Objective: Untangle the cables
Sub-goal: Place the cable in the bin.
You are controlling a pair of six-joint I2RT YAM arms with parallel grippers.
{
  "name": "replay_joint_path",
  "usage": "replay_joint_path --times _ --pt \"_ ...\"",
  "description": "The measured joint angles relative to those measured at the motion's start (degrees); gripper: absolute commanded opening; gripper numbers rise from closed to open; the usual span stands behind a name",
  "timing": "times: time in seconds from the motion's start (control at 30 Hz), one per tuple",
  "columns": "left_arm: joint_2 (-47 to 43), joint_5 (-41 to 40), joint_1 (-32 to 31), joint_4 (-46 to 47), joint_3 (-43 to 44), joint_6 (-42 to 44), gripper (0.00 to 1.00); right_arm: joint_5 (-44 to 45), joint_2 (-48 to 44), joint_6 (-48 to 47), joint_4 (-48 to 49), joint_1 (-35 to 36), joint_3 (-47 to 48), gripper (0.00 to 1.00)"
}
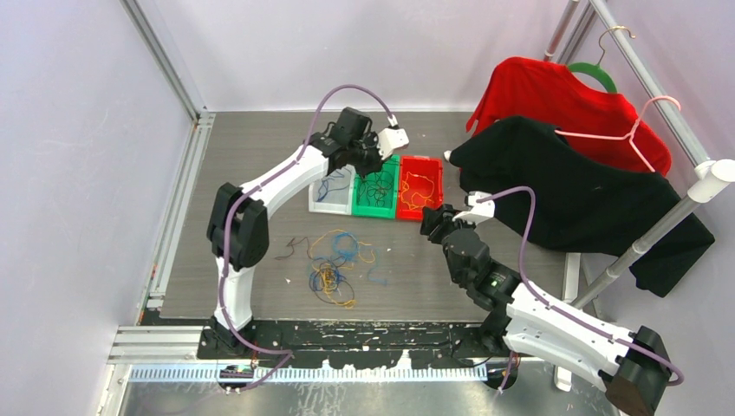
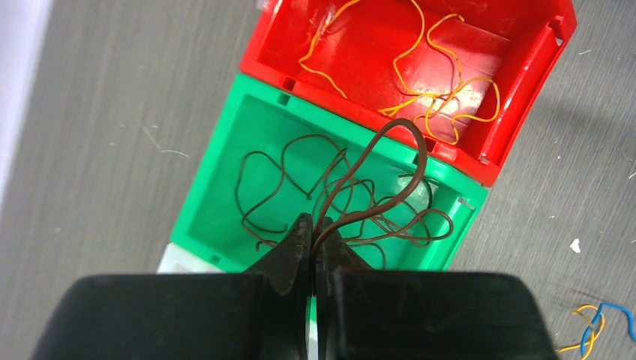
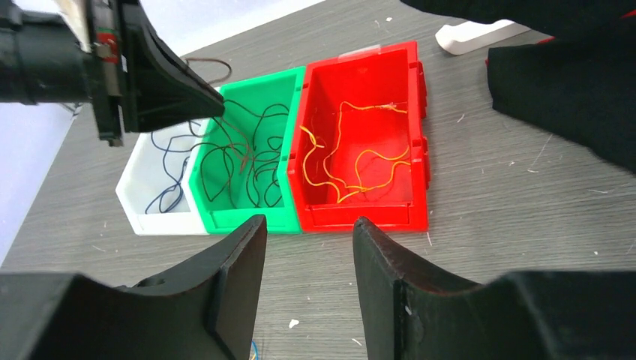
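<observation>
One dark cable (image 2: 422, 161) is clamped in the left gripper (image 2: 313, 232) above the green bin (image 2: 214, 157); the right gripper (image 3: 310, 225) hangs half apart, empty, near the red bin (image 3: 418, 157).

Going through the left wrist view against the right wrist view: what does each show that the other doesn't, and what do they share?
Both: the left hand shut on a dark cable that loops up over the green bin.
Only the right wrist view: the right hand open and empty, the inside of the white bin with blue cables, and black clothing at the far right.
Both: the green bin holding more dark cables, beside the red bin holding orange cables.
</observation>
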Motion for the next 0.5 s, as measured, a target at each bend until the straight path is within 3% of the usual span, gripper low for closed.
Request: replay_joint_path --times 0.5 --pt "11.9 -6.0 -0.6 -4.1 4.6 -0.8 0.0 0.1 -2.9 0.0 -0.1 -1.6 -0.3 0.49"
